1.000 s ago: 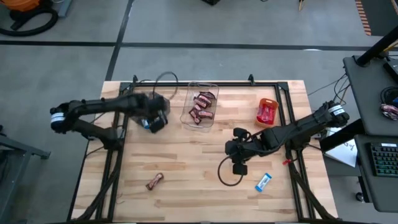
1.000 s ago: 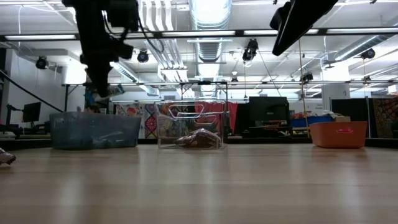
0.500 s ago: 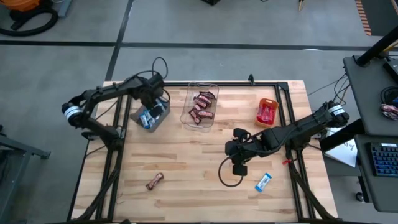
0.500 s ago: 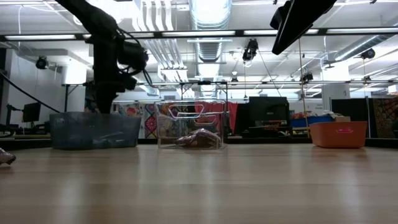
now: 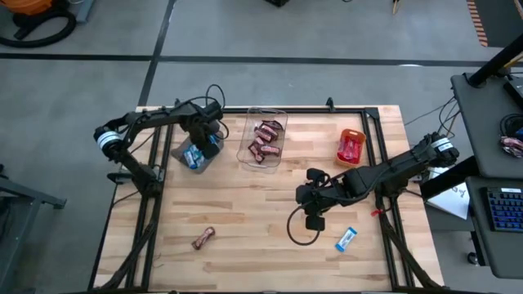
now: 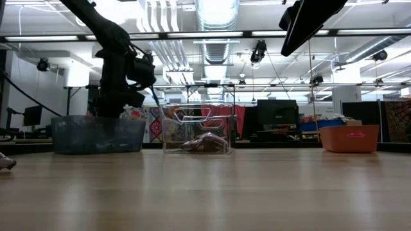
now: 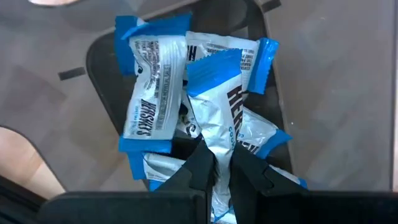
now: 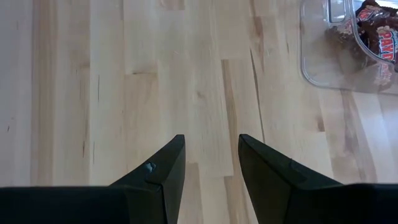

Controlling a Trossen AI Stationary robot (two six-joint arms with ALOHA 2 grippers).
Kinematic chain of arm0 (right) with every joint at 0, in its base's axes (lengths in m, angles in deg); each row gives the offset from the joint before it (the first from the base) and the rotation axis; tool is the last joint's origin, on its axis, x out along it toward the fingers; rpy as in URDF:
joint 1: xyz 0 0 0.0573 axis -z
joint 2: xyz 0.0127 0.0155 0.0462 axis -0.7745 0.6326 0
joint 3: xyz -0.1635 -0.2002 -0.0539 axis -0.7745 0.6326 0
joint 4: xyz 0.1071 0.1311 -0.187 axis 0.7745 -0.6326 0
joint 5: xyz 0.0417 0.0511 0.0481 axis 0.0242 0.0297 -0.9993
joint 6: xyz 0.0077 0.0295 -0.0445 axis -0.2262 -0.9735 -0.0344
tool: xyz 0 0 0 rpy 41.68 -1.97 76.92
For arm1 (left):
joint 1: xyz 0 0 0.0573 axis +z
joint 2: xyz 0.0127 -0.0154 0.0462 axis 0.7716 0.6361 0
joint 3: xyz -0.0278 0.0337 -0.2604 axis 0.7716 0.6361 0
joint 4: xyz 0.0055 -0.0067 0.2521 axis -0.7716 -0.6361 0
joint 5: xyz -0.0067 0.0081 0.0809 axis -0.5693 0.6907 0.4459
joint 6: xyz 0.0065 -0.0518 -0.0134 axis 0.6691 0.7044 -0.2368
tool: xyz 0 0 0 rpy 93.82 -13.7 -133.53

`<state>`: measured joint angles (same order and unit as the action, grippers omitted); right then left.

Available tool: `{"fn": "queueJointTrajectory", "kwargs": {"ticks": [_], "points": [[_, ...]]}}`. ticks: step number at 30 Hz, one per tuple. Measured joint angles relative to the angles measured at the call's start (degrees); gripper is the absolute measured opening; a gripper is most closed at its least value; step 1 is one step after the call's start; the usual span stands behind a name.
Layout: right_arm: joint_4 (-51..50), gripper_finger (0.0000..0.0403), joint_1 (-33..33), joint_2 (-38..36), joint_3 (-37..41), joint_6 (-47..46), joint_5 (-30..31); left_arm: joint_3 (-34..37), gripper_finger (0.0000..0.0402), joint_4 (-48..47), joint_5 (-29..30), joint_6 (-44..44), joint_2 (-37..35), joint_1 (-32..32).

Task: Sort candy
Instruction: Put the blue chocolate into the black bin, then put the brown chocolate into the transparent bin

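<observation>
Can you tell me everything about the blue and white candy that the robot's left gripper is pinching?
The blue-and-white candy is a small bar in a crinkly white wrapper with blue ends and dark lettering. The left gripper is shut on one end of it, so it sticks out past the fingers. It hangs over the grey bin at the table's back left, above other candies of the same kind piled inside. Whether it touches them is unclear.

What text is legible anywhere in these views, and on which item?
"HERSHEY'S" on a blue-and-white candy in the grey bin, left wrist view.
"HER", partly hidden, on the blue-and-white candy the left gripper pinches.
"PAYD", cut off by the frame edge, on a dark brown candy in the clear bin, right wrist view.
Finer print on the wrappers: too small to read.
</observation>
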<state>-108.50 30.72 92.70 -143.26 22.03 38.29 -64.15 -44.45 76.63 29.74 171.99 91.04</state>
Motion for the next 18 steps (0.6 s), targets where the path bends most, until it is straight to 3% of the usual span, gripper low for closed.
{"fn": "queueJointTrajectory", "kwargs": {"ticks": [18], "points": [[0.0,0.0141,0.0,0.1,0.0,-0.6,0.0,0.0,0.0128,-0.4,0.0,1.1,-1.6,-0.1]]}}
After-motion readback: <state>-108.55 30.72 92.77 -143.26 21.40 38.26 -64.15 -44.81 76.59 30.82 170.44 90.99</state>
